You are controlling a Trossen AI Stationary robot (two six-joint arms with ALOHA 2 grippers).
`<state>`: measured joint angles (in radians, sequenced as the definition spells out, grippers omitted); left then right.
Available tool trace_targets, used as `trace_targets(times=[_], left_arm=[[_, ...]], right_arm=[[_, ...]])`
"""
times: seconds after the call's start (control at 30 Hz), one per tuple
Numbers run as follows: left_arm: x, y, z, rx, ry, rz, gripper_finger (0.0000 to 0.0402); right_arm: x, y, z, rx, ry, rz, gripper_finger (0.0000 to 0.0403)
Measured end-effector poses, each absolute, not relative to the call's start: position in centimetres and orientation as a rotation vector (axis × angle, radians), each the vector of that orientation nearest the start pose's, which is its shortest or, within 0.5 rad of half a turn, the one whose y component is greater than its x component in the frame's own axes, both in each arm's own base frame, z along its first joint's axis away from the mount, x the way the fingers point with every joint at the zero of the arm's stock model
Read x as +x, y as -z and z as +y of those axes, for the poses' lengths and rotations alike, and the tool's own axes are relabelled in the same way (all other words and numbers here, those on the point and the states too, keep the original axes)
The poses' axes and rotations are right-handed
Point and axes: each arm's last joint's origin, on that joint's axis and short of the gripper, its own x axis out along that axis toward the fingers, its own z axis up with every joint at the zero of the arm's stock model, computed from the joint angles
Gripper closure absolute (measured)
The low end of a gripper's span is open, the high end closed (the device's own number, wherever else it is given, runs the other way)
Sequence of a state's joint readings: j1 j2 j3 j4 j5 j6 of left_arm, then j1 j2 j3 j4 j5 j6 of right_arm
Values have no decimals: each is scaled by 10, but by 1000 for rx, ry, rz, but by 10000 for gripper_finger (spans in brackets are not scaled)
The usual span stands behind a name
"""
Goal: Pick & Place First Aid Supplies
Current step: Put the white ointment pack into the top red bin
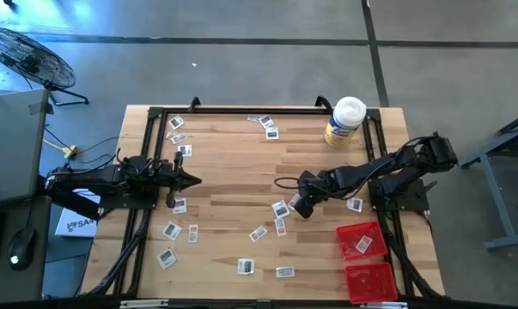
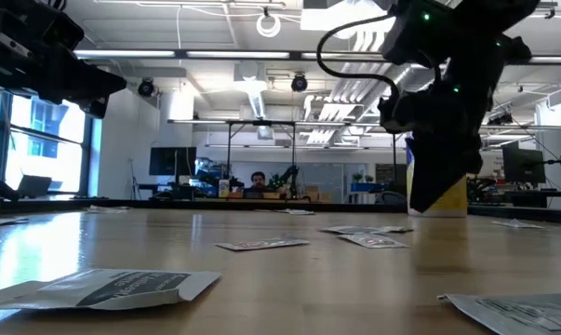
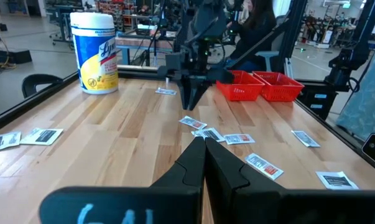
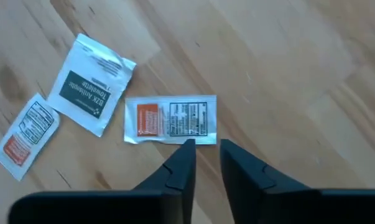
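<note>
So we've got the right gripper (image 1: pixel 299 209) out near the middle of the table (image 1: pixel 233 163), pointing down over a little cluster of packets. From its wrist view the fingers (image 4: pixel 180 167) stand a narrow gap apart with nothing between them, hovering right at the edge of an orange-and-white packet (image 4: pixel 170 119). Just beside that one lies a green-printed towelette packet (image 4: pixel 91 85), tilted, and another orange-marked packet (image 4: pixel 27 135) past it.

Meanwhile the left gripper (image 1: pixel 192 181) sits over the left side of the table, fingers pinched together and empty, aimed toward the middle.

We count the rest of the first aid packets scattered all over the wood: a few along the far edge (image 1: pixel 264 122), several on the left near side (image 1: pixel 170 230), a couple along the near edge (image 1: pixel 246 268). One packet (image 1: pixel 358 245) already lies in the farther of the two red trays (image 1: pixel 362 230) at the right near corner; the nearer tray (image 1: pixel 371 281) looks bare. The wipes jar (image 1: pixel 345 121) stands at the far right.
</note>
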<state>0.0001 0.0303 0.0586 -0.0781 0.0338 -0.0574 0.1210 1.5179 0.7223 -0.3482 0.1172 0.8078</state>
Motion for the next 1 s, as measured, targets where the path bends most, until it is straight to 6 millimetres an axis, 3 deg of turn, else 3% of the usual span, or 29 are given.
trace_targets(times=[0.2,0.5,0.83,1.0], left_arm=[[96,-174,-1,-58,32,50,400],[96,-174,-1,-58,32,51,400],[96,-174,-1,-58,33,50,400],[96,-174,-1,-58,32,51,400]], right_arm=[[263,-133,34,473,433,1061,306],[267,-121,35,409,452,1091,307],[265,-120,34,390,492,1100,393],[265,-120,33,410,522,1089,396]])
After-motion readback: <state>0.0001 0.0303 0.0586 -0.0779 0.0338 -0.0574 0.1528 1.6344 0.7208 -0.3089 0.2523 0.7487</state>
